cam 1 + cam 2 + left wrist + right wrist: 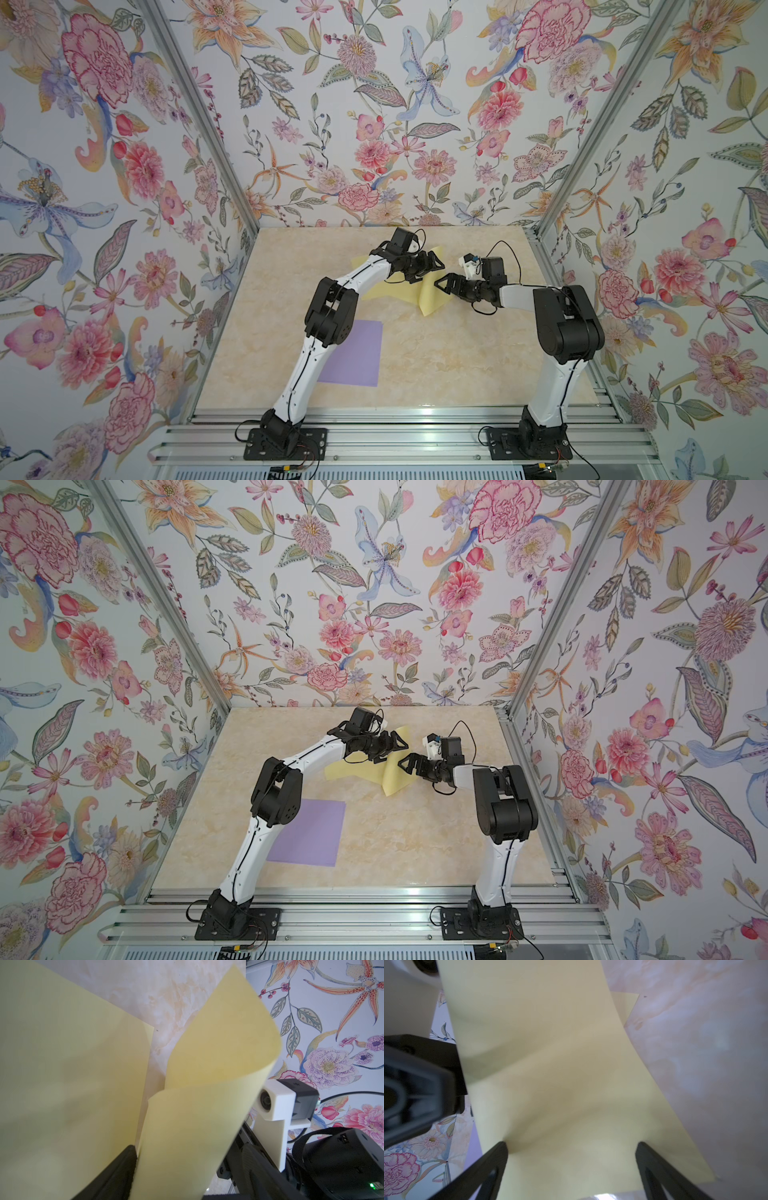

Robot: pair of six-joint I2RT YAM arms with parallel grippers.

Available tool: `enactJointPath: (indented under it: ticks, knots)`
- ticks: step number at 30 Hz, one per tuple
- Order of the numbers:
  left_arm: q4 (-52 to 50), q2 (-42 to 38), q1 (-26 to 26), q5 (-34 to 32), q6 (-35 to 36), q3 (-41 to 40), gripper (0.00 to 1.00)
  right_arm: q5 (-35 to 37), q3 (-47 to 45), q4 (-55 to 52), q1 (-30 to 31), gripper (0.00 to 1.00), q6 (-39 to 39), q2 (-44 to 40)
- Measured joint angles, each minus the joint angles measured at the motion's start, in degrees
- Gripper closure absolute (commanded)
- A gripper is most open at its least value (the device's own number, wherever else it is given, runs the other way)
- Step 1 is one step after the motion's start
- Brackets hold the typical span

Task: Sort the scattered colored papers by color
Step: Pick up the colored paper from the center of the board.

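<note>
A purple sheet (pixel 357 353) lies flat on the table (pixel 436 365), with its left part hidden under the left arm (pixel 307 361). Both yellow sheets are beyond the purple sheet, toward the back wall and off its far right corner, clear of it

The flat yellow sheet (pixel 376 291) is the one nearer the purple sheet. It lies on the table and the left arm crosses over it. The curled yellow sheet (pixel 430 299) is farther from the purple sheet. In both top views it overlaps the flat one's edge. Its lower corner rests on the table and the rest bends up in a loose roll

The left gripper (pixel 434 270) hovers above the yellow sheets, beyond the purple sheet's far right corner, with its jaws wide apart. In the left wrist view the curled sheet rises through the gap beside one finger (pixel 116 1174) and is not pinched

The right gripper (pixel 441 284) faces the left one from farther to the right of the purple sheet. Its jaws are spread wide and clamp nothing. In the right wrist view both fingertips (pixel 500 1151) are up against the curled sheet's face, and one dents it slightly
</note>
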Motion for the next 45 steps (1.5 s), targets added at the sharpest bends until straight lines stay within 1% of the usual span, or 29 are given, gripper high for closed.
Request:
enactJointPath:
  ticks: [5, 6, 9, 12, 15, 19, 20, 21, 22, 24, 29, 32, 35, 37, 40, 45]
  knots:
    - [0.0, 0.0, 0.0, -0.2, 0.2, -1.9, 0.18, -0.3, 0.0, -0.5, 1.6, 0.0, 0.0, -0.1]
    - [0.0, 0.0, 0.0, -0.2, 0.4, -2.1, 0.19, -0.4, 0.0, -0.7, 1.8, 0.0, 0.0, -0.2]
    - [0.0, 0.0, 0.0, -0.2, 0.5, -2.6, 0.32, -0.5, 0.1, -1.2, 2.0, 0.0, -0.1, -0.3]
    - [0.0, 0.0, 0.0, -0.4, 1.4, -3.0, 0.39, -0.3, 0.9, -3.2, 2.1, 0.0, -0.6, -0.3]
    - [0.1, 0.0, 0.1, -0.7, 2.1, -3.1, 0.43, -0.2, 2.0, -6.1, 2.1, 0.0, -1.4, -0.4]
    - [0.1, 0.0, 0.3, -2.1, 3.7, -3.4, 0.51, 0.5, 3.2, -10.6, 2.1, 0.0, -2.3, -1.2]
    - [0.1, 0.0, 0.4, -2.3, 4.1, -3.5, 0.55, 0.7, 3.5, -11.8, 2.1, 0.0, -2.6, -1.4]
    - [0.0, 0.0, 0.5, -2.6, 4.4, -3.5, 0.64, 0.9, 4.0, -12.9, 2.1, 0.0, -2.8, -1.8]
    - [0.1, 0.0, 0.5, -3.0, 4.7, -3.5, 0.69, 1.1, 4.6, -14.1, 2.1, 0.0, -3.1, -2.2]
    - [0.1, 0.0, 0.7, -3.5, 5.7, -3.5, 0.7, 1.4, 5.5, -15.6, 2.1, 0.0, -3.6, -3.2]
    - [0.1, 0.0, 1.0, -3.8, 6.5, -3.5, 0.6, 1.7, 6.9, -17.6, 1.4, 0.0, -4.5, -6.2]
    - [0.1, 0.0, 1.0, -2.9, 7.2, -3.4, 0.56, -0.1, 7.1, -17.6, -0.3, 0.0, -5.0, -6.8]
    - [0.0, 0.0, 1.0, 0.6, 9.3, -2.7, 0.59, -6.6, 8.5, -17.8, -3.3, 0.0, -5.9, -5.2]
    - [0.1, 0.0, 1.1, 3.9, 11.3, -1.9, 0.61, -10.8, 11.3, -19.6, -5.0, 0.0, -8.1, -2.6]
    - [0.1, 0.0, 1.6, 9.1, 13.9, -1.6, 0.64, -14.2, 13.4, -22.2, -5.8, 0.0, -11.7, -0.7]
    - [0.1, 0.0, 3.6, 16.8, 17.2, -1.6, 0.64, -18.9, 13.4, -23.0, -6.2, 0.0, -13.9, -0.7]
